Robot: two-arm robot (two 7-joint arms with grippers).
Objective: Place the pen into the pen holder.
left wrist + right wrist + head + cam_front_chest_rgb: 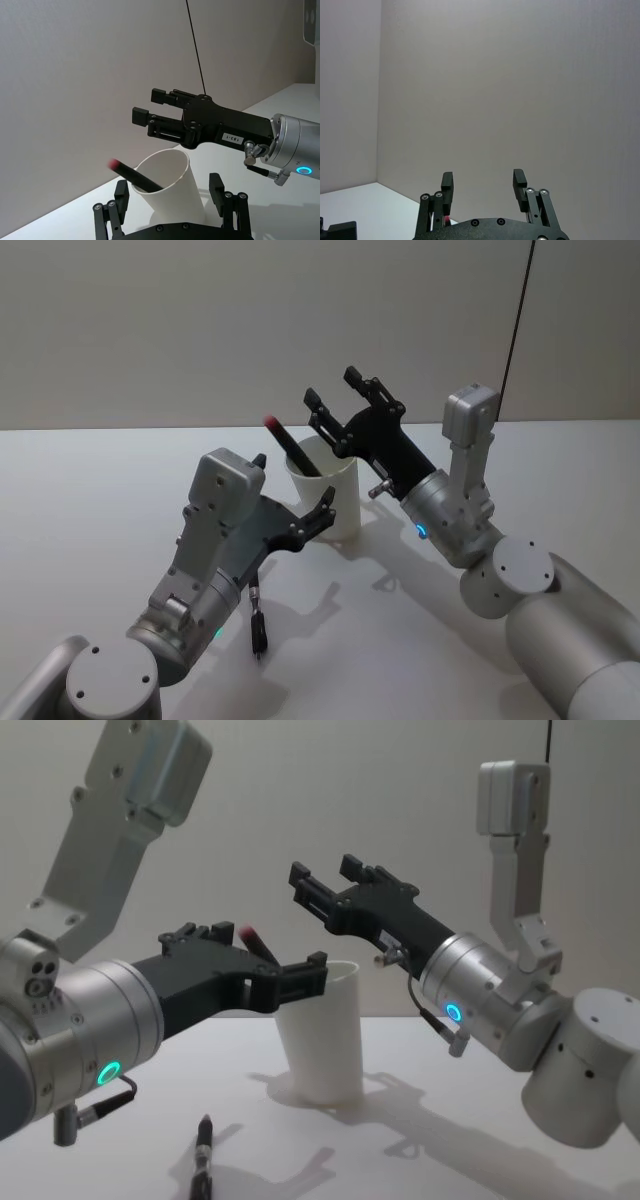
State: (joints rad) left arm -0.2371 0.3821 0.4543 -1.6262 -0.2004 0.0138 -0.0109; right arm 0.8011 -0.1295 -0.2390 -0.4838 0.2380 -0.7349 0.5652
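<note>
low at left, a dark second pen [258, 625] flat on the table [100, 490]. next, left gripper [293, 481], fingers spread wide either side of the pen holder [335, 505]. inside it, the pen [290, 447], red end leaning left over the rim. above, right gripper [330, 386], fingers wide, holding nothing.

The pen holder [340, 508] looks like plain white paper, matt and smooth, with a rolled rim. The pen [284, 443] inside it has a dark, faintly glossy barrel that looks like plastic, and a dull red end. A second pen [258, 626] is black, with small bright glints along it. The table [90, 490] is white, smooth and matt. The left gripper [294, 480] and the right gripper [331, 386] are matt black and hard-looking, set with small shiny metal screws [475, 222]. The arm casings [580, 640] are silver-grey with a satin, metal-like finish. The wall [200, 330] is pale and matt.
</note>
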